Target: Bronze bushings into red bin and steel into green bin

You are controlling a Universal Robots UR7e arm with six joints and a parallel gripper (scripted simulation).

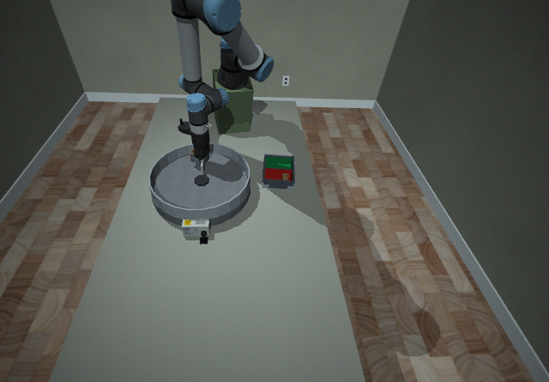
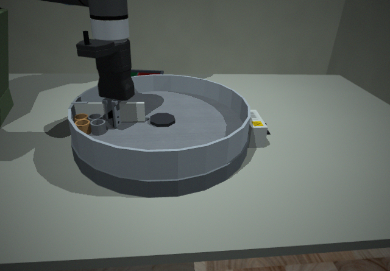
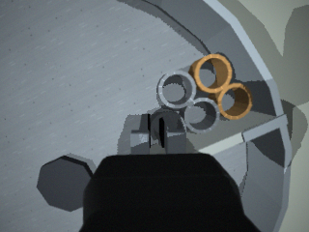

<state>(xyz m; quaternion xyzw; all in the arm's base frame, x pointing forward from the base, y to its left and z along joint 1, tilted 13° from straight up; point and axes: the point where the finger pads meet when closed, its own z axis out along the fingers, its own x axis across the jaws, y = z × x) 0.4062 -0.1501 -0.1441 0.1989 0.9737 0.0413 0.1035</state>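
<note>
Four loose bushings stand clustered against the turntable's [image 1: 199, 211] [image 2: 157, 162] rim: two bronze ones [image 3: 212, 72] [image 3: 235, 101] [image 2: 82, 125] and two steel ones [image 3: 176, 89] [image 3: 202, 115] [image 2: 100, 126]. My gripper [image 1: 202, 165] [image 2: 113, 118] [image 3: 154, 124] reaches down inside the turntable just beside them. Its fingers stand nearly together on the wall of a third steel bushing [image 3: 169, 112], whose rim curves around the fingertips. That bushing is mostly hidden by the fingers. The green bin [image 1: 278, 163] and the red bin [image 1: 274, 174] sit right of the turntable. A bronze bushing [image 1: 285, 176] lies in the red bin.
A dark octagonal hub [image 1: 201, 180] [image 2: 162, 119] [image 3: 63, 181] marks the turntable's centre. A pale divider plate [image 2: 135, 111] [image 3: 227, 142] stands beside the cluster. A small control box [image 1: 195, 227] [image 2: 258, 126] adjoins the turntable's outer wall. The arm's green pedestal [image 1: 234, 107] stands behind.
</note>
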